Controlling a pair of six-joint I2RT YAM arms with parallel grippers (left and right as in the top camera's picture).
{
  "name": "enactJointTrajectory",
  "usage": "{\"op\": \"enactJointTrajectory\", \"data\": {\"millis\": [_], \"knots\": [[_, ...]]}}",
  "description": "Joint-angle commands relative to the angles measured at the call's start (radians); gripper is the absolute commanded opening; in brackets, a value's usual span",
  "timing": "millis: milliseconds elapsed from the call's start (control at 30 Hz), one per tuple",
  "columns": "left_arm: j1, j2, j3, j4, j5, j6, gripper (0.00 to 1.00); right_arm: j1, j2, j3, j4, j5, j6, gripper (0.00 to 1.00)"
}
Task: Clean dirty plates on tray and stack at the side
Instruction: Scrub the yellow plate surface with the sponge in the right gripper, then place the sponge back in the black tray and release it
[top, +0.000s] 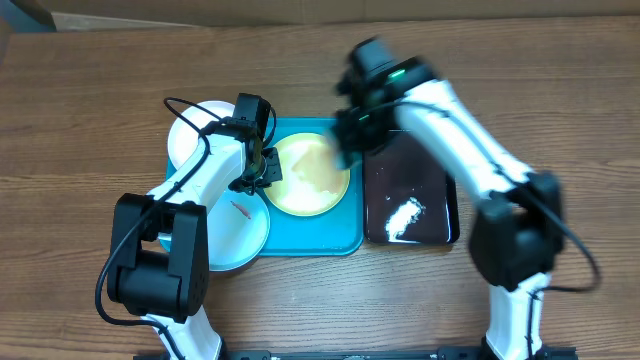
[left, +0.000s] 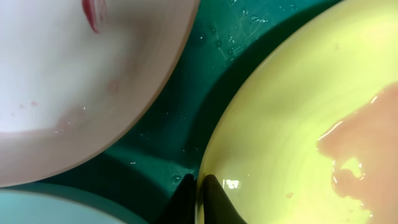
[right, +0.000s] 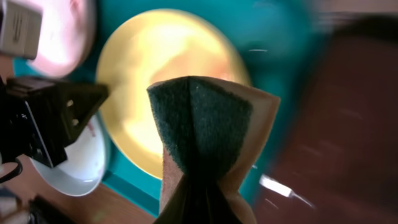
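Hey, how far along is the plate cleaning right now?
Nothing looks finished: the yellow plate shows a pinkish smear, the lower-left plate a red streak, and none are stacked. In hand: the left gripper pinches the yellow plate's rim while the right gripper holds a sponge near it. Left: scrubbing all three, then stacking.

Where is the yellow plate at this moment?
Overhead view: the yellow plate lies in the tray, right of centre, next to the black bin on its right; the left gripper pinches its left rim.
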Motion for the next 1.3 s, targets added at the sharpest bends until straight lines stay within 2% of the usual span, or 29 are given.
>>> {"op": "enactJointTrajectory", "data": {"millis": [0,67,133,333,567,700,867,967,1033,1133,1267], "knots": [[-0.004,0.008,-0.009,0.010,0.009,0.001,0.17,-0.085,-0.081,0.031,-0.082,0.124,-0.016,0.04],[-0.004,0.008,-0.009,0.018,0.008,0.002,0.26,-0.134,-0.081,0.027,-0.145,0.189,-0.016,0.04],[-0.004,0.008,-0.009,0.029,0.008,0.002,0.29,-0.167,-0.081,0.003,-0.166,0.245,-0.015,0.04],[-0.004,0.008,-0.009,0.037,0.008,0.001,0.28,-0.195,-0.081,-0.130,-0.136,0.357,-0.004,0.04],[-0.013,0.008,-0.009,0.037,0.007,0.002,0.30,-0.193,-0.081,-0.322,0.048,0.357,0.023,0.04],[-0.023,0.008,-0.009,0.042,0.004,0.002,0.30,-0.193,-0.081,-0.372,0.117,0.356,0.023,0.04],[-0.033,0.008,-0.016,0.062,-0.003,0.002,0.30,-0.182,-0.081,-0.378,0.138,0.352,0.023,0.16],[-0.035,0.009,-0.026,0.070,-0.003,0.002,0.30,-0.181,-0.081,-0.378,0.135,0.352,0.023,0.18],[-0.035,0.009,-0.029,0.071,-0.006,0.002,0.30,-0.181,-0.081,-0.379,0.132,0.352,0.023,0.24],[-0.035,0.009,-0.029,0.071,-0.019,0.002,0.31,-0.181,-0.081,-0.394,0.134,0.351,0.024,0.37],[-0.035,0.009,-0.029,0.071,-0.018,0.002,0.31,-0.181,-0.081,-0.427,0.151,0.351,0.046,0.42]]}}
